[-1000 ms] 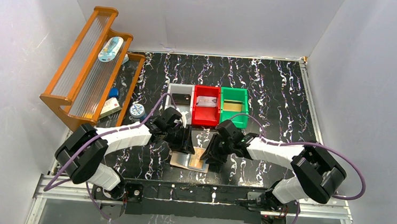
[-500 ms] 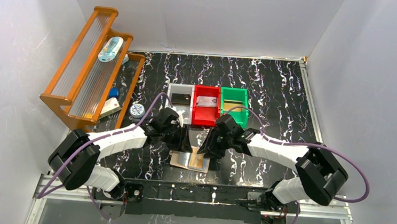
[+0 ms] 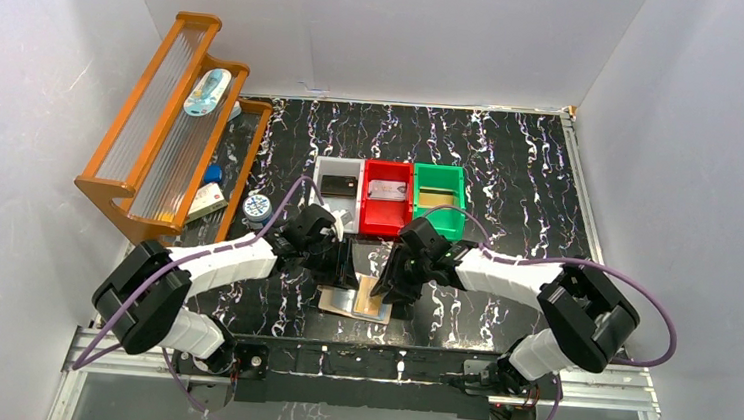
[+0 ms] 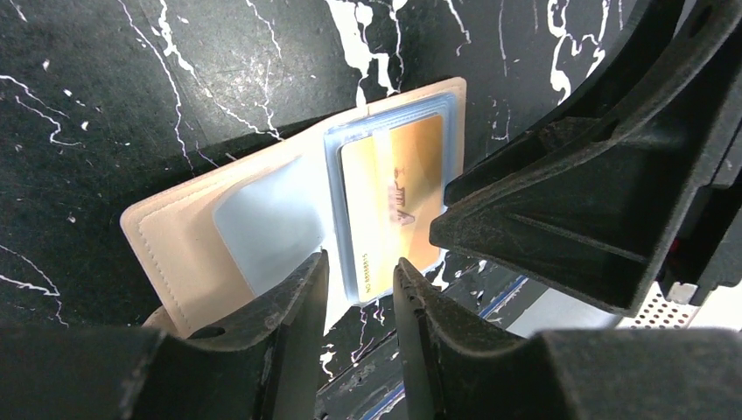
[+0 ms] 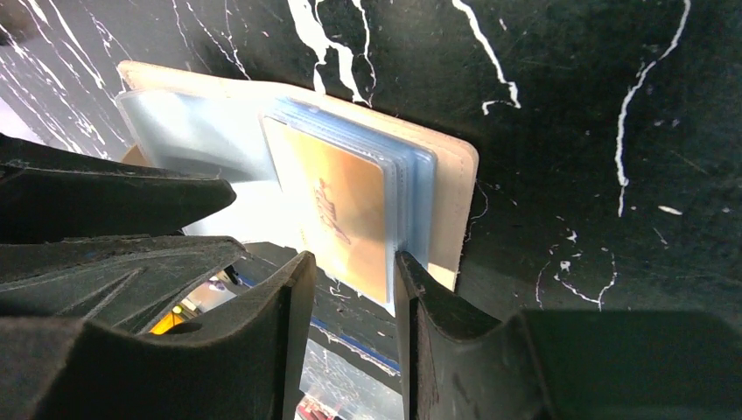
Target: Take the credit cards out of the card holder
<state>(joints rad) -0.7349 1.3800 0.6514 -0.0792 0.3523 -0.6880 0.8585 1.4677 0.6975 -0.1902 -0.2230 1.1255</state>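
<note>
Black marbled tabletop (image 3: 531, 172) carries the small tan leather-like bifold card holder (image 3: 356, 302), which lies open near the front edge, just short of the grey, red and green plastic bins (image 3: 387, 196). Over the last second the right arm has drawn its elbow inward and both grippers have stayed nearly still over the holder, which has not moved. The left gripper (image 4: 359, 267) hangs with a narrow gap at the fold by the pale blue glossy pockets (image 4: 271, 219). The right gripper (image 5: 350, 261), equally narrow and gripping nothing, now brackets the near edge of the gold plastic credit card (image 5: 346, 210). That card sits in its sleeve, so extraction looks imminent, not begun.
</note>
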